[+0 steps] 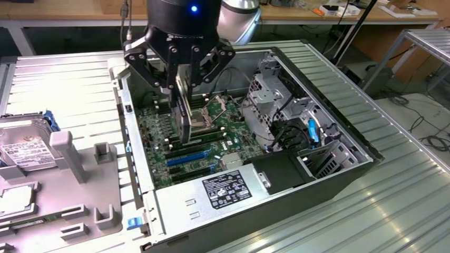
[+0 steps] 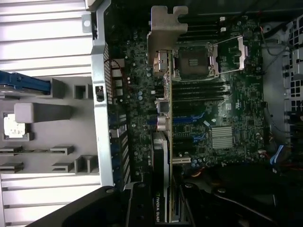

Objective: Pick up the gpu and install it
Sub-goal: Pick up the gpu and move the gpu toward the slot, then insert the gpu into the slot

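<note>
Claw (image 1: 184,81): clamped on the gpu (image 1: 184,113), card held on edge, bracket end farthest from the claw. Gpu: inside the open case (image 1: 365,153), over the motherboard (image 1: 228,124); contact with a slot cannot be told.

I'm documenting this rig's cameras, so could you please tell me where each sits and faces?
Exterior view: off the arm, raised, looking obliquely down into the open computer case; shows the gripper holding the gpu.
Wrist view: on the wrist, looking down along the gpu at the motherboard; shows gripper body.
Both share gpu, motherboard, CPU socket.
</note>
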